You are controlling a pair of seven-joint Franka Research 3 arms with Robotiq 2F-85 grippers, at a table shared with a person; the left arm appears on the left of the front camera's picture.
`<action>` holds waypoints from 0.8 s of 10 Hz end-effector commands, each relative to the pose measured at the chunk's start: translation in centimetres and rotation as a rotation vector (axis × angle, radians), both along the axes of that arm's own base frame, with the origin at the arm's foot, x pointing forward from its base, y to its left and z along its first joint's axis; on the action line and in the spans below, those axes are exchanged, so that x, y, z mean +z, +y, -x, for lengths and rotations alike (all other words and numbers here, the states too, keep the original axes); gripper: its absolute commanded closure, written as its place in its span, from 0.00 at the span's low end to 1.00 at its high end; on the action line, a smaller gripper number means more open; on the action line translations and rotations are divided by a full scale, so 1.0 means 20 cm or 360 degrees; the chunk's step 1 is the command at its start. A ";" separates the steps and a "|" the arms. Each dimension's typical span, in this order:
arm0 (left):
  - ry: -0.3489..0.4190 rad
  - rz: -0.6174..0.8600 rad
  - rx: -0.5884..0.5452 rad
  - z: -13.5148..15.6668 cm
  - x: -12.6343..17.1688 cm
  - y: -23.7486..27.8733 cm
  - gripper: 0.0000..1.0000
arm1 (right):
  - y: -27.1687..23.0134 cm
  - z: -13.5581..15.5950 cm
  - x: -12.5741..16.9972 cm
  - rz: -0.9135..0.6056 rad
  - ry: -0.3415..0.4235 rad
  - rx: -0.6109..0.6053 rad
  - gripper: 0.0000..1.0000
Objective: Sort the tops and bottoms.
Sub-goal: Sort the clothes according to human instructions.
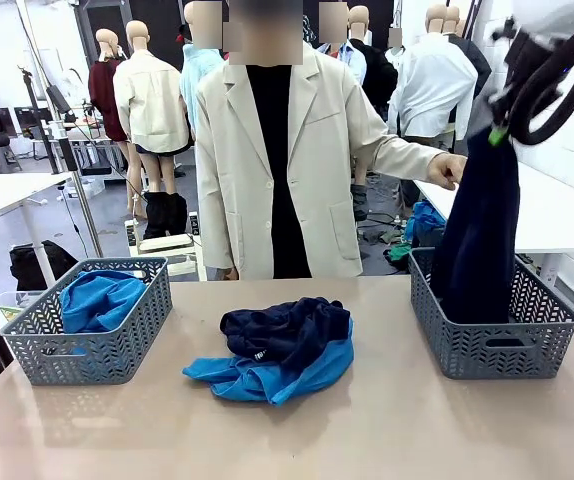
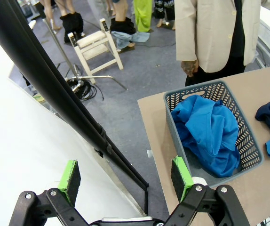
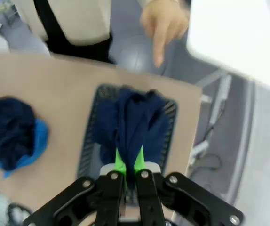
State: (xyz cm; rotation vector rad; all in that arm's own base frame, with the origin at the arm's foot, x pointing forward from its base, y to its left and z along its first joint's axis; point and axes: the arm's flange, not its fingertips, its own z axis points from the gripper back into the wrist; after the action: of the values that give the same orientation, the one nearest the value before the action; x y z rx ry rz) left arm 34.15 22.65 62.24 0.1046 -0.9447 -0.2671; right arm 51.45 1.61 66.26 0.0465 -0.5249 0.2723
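My right gripper [image 1: 497, 134] [image 3: 129, 165] is shut on a dark navy bottom [image 1: 479, 235] [image 3: 135, 120] that hangs from it down into the right grey basket [image 1: 542, 345] [image 3: 90, 136]. On the table's middle lies a pile: another navy bottom [image 1: 287, 332] [image 3: 10, 125] on top of a bright blue top [image 1: 267, 378] [image 3: 38, 136]. A blue top [image 1: 97, 298] [image 2: 210, 134] lies in the left grey basket [image 1: 87, 350] [image 2: 250, 141]. My left gripper [image 2: 125, 179] is open, high beside the table's left edge, with nothing between its fingers.
A person in a cream jacket [image 1: 287, 150] stands at the far side, one hand [image 1: 447, 170] [image 3: 163, 26] near a white table [image 1: 567, 215] at the right. A black pole [image 2: 55, 99] crosses the left wrist view. Bare tabletop [image 1: 367, 430] lies in front of the pile.
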 end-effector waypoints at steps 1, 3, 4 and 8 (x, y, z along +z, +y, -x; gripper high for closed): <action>0.0027 0.0004 0.0015 0.00 0.01 0.00 0.00 | 0.02 -0.11 -0.22 -0.0062 0.0218 0.0014 1.00; 0.0027 0.0004 0.0015 0.00 0.01 0.00 0.00 | 0.02 -0.23 -0.48 -0.0233 0.0397 0.0126 1.00; 0.0027 0.0004 0.0015 0.00 0.01 0.00 0.00 | 0.00 -0.27 -0.62 -0.0276 0.0554 0.0063 1.00; 0.0027 0.0004 0.0015 0.00 0.01 0.00 0.00 | -0.04 -0.22 -0.83 -0.0194 0.0743 -0.0048 0.76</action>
State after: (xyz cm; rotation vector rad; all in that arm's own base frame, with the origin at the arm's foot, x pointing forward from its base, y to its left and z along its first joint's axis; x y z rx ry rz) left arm 34.15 22.65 62.24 0.1046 -0.9447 -0.2673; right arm 56.60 0.27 47.99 0.2332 -0.0685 0.1954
